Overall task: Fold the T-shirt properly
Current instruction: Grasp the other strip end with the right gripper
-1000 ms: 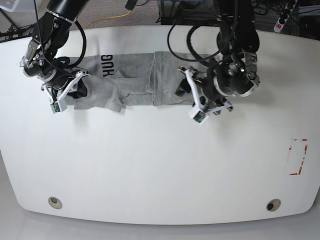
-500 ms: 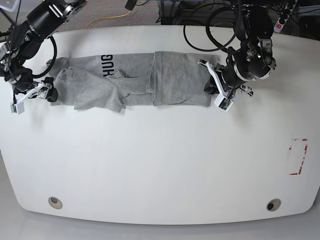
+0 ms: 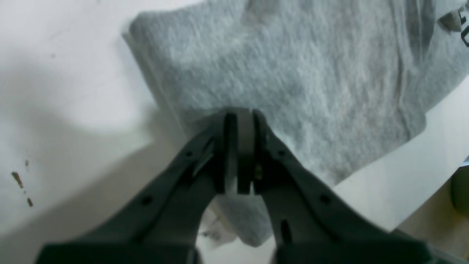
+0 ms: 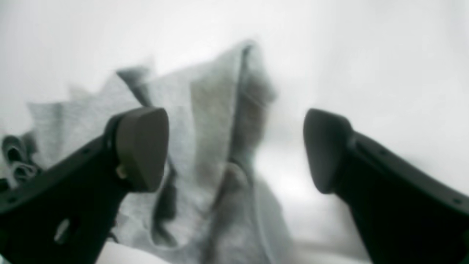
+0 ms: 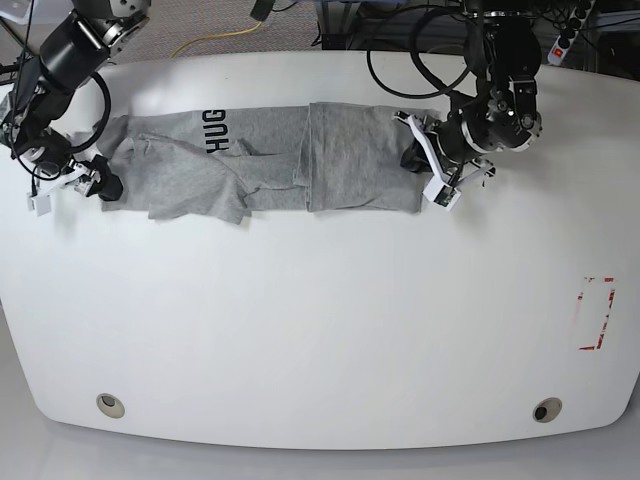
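The light grey T-shirt [image 5: 340,155] lies flat in a long band across the far part of the white table [image 5: 320,330], with black letters "HUG" [image 5: 215,130] near its left part. My left gripper [image 5: 418,160] is at the shirt's right edge. In the left wrist view the gripper [image 3: 239,113] is shut, its tips on the edge of the shirt [image 3: 293,73]. My right gripper [image 5: 100,186] is at the shirt's left end. In the right wrist view it [image 4: 236,150] is open, with the rumpled end of the shirt [image 4: 212,121] between the fingers.
Red tape marks [image 5: 597,312] sit near the table's right edge. Two round fittings [image 5: 110,404] [image 5: 546,409] are near the front edge. Cables and a power strip [image 5: 567,35] lie beyond the far edge.
Both grippers have moved from over the shirt out to its ends. The left one then came back onto the right edge. The right one shifted slightly toward the left end.
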Robot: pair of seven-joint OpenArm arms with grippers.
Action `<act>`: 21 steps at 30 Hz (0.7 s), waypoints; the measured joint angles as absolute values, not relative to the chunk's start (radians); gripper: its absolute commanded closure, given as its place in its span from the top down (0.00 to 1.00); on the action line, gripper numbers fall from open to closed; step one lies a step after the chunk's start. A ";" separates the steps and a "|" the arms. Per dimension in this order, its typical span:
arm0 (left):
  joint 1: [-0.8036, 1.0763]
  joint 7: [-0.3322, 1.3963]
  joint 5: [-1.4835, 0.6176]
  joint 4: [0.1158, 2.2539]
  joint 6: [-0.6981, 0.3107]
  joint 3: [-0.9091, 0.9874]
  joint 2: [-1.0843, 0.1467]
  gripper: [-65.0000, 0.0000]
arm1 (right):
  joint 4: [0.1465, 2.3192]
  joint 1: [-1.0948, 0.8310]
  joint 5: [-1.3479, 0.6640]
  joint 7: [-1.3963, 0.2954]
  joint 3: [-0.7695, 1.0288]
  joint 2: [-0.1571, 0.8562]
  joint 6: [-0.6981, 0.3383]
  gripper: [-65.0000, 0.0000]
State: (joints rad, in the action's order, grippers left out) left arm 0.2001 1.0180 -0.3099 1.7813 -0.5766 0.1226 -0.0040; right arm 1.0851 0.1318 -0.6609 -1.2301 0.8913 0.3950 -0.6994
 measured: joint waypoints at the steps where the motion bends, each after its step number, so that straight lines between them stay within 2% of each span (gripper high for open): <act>1: 0.202 1.014 -0.312 1.777 -0.577 0.123 -0.010 0.03 | 1.088 0.128 -0.674 -1.226 0.891 0.389 -0.696 0.84; 9: 0.211 1.008 -0.304 1.771 -0.577 0.123 -0.015 0.03 | 1.249 0.050 -0.704 -1.217 0.810 0.295 -0.701 0.82; 11: 0.211 1.008 -0.304 1.771 -0.577 0.123 -0.015 0.03 | 1.300 0.035 -0.698 -1.220 0.804 0.256 -0.700 0.72; 13: 0.211 1.008 -0.303 1.771 -0.577 0.124 -0.017 0.03 | 1.334 0.016 -0.697 -1.219 0.803 0.228 -0.702 0.55; 16: 0.211 1.008 -0.304 1.771 -0.577 0.124 -0.017 0.03 | 1.344 0.009 -0.681 -1.234 0.803 0.219 -0.703 0.17; 18: 0.211 1.008 -0.304 1.771 -0.577 0.123 -0.017 0.03 | 1.344 0.011 -0.667 -1.241 0.802 0.219 -0.696 0.00; 21: 0.208 1.008 -0.304 1.771 -0.577 0.124 -0.017 0.03 | 1.344 0.010 -0.659 -1.254 0.800 0.222 -0.696 0.00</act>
